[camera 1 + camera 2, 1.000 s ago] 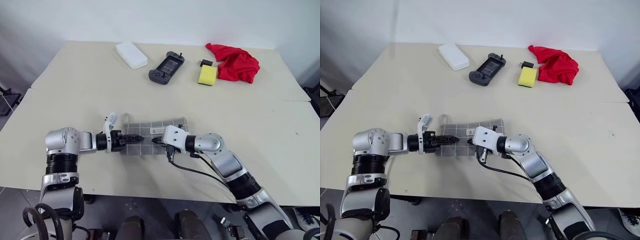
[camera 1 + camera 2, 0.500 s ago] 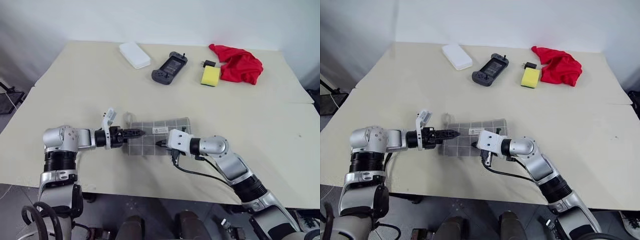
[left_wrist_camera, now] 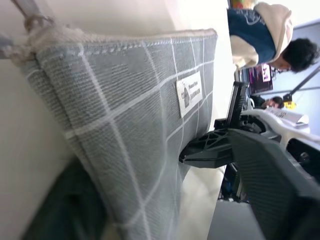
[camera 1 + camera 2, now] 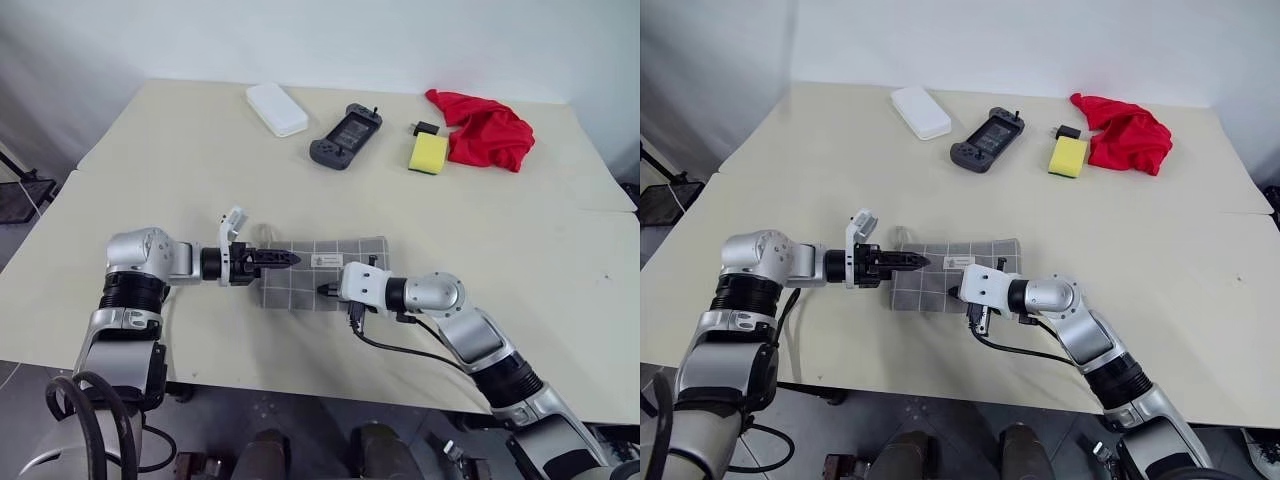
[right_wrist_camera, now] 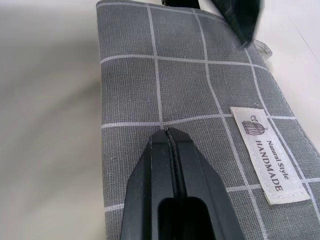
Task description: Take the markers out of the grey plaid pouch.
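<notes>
Lying flat near the front edge of the cream table (image 4: 150, 160), the grey plaid pouch (image 4: 325, 272) has a gripper at each side of it. The right gripper (image 4: 322, 290) has its two black fingers pressed together, tips resting on the fabric just below the white label (image 5: 263, 152); the judgement is that it pins the pouch down so it cannot slide while the other arm works. The left gripper (image 4: 283, 259) reaches in level at the pouch's left short end, close to the loop, probably after the zip or the opening there. Its jaws are apart, with the pouch's edge between them. No markers are visible, so they are presumably inside the pouch, which looks closed.

Well apart at the back of the table lie a white box (image 4: 277, 109), a dark handheld game controller (image 4: 346, 136), a yellow sponge (image 4: 429, 152) and a crumpled red cloth (image 4: 485, 130). None of them stands in the way.
</notes>
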